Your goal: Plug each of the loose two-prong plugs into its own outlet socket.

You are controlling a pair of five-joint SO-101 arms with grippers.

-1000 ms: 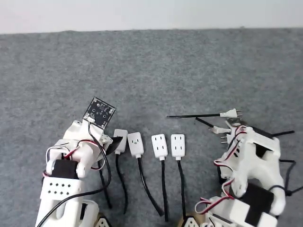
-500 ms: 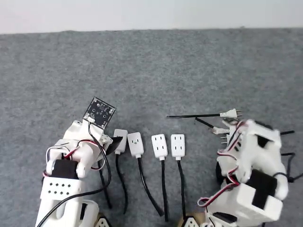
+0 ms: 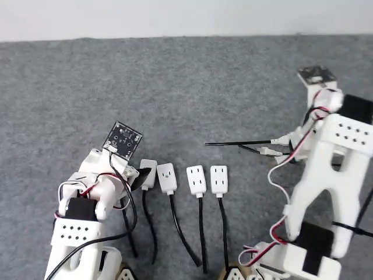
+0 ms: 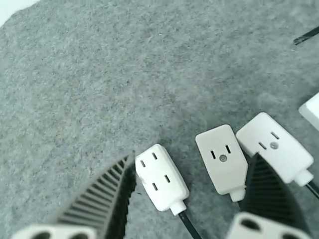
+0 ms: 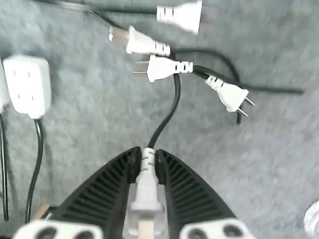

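Left hand [image 4: 192, 163] is released, jaws wide, holding nothing. It sits low over the left end of the socket row. The first socket [image 4: 160, 178] and second socket [image 4: 222, 158] lie in the gap between its fingers, and the third socket [image 4: 273, 147] sits partly behind one finger. Five sockets [image 3: 196, 179] lie side by side, face up, on the grey surface [image 3: 204, 87]. Each has a black lead [image 3: 178, 227] trailing back toward the arm bases, and nothing is plugged into any of them. The left arm [image 3: 87, 204] is folded low, right over the leftmost socket. Right hand [image 5: 145, 157] is clenched on a white plug [image 5: 144, 186], gripped by the body between both fingers. Its black cord [image 5: 172, 107] runs out past the fingertips toward the other plugs. Can't tell which way its prongs point. The right arm [image 3: 329, 169] stands raised, well to the right of the socket row. Under that hand, four loose plugs [image 5: 162, 68] lie close together on the surface, all white with black cords. The held plug's cord passes just beside one of them.
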